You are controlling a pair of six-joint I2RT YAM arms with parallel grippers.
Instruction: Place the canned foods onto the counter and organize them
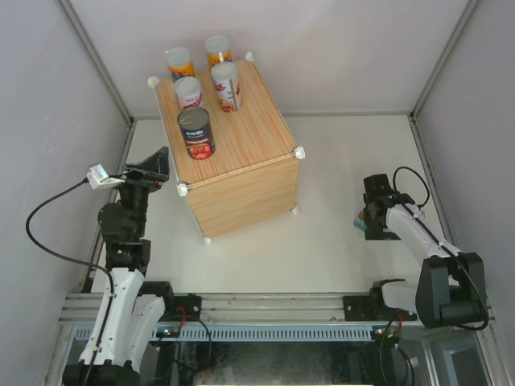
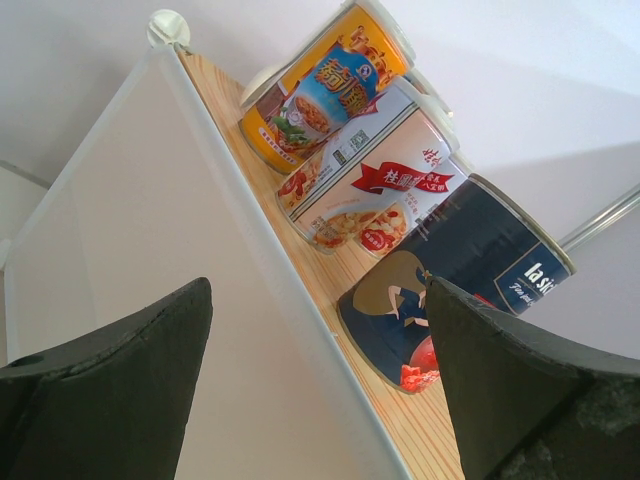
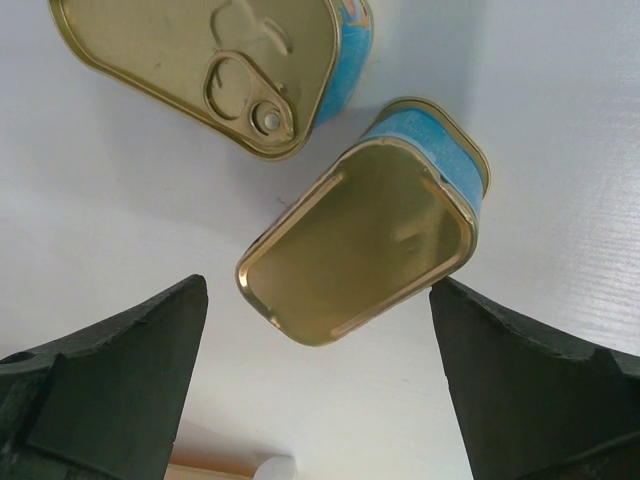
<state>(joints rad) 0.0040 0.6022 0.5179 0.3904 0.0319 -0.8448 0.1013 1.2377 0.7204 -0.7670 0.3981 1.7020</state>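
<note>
The counter [image 1: 249, 173], a wood-grain cube with white ball corners, stands at the table's back centre. On its top stand several slim orange and red cans [image 1: 226, 84] and one wider dark tomato can [image 1: 196, 133]. My left gripper [image 1: 155, 166] is open and empty beside the counter's left front corner. In the left wrist view the gripper [image 2: 320, 345] faces the counter's side panel [image 2: 150, 220], with the tomato can [image 2: 480, 275] and a slim can [image 2: 375, 185] above. My right gripper [image 3: 320, 345] is open just above two flat gold-blue tins [image 3: 365, 245] [image 3: 200, 60] lying on the white table.
Grey walls with metal frame posts [image 1: 96, 60] close in the table on the left, back and right. The right gripper [image 1: 372, 211] hovers at the right side of the white table [image 1: 322, 241]. A rail [image 1: 265, 310] runs along the near edge.
</note>
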